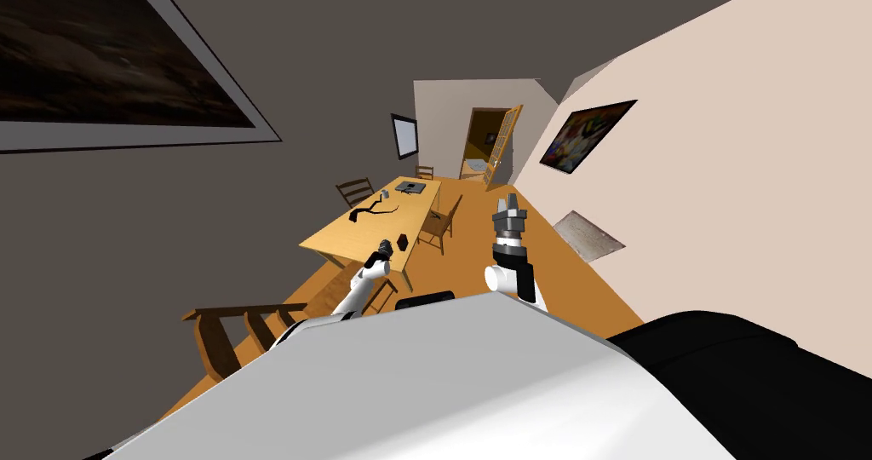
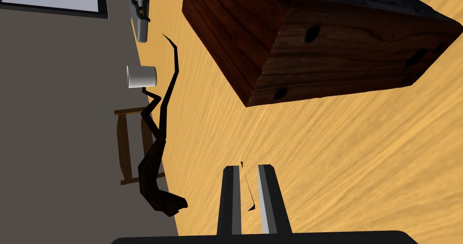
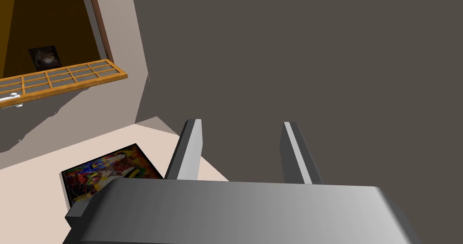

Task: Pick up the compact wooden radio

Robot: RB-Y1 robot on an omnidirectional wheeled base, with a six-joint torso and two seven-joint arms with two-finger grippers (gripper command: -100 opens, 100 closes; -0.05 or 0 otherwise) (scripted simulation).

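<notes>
Where the table point(image 2: 343, 164) ends nearest me, the compact wooden radio point(image 2: 316, 42) stands on the tabletop close to the corner on the open-floor side, a dark brown box with small round holes in one face. The left gripper point(image 2: 248, 196) hovers low over bare wood just short of it, blades drawn nearly together with nothing between them. Bare tabletop lies between gripper and radio. Toward the far long edge a crooked dark strip point(image 2: 158, 142) sprawls along the table, with a white mug point(image 2: 141, 76) beside its farther end and a chair point(image 2: 131, 146) beyond that edge. Another chair point(image 1: 441, 221) stands on the floor side. The right gripper point(image 1: 509, 216) is raised over the orange floor point(image 1: 562, 284), fingers spread and empty.
</notes>
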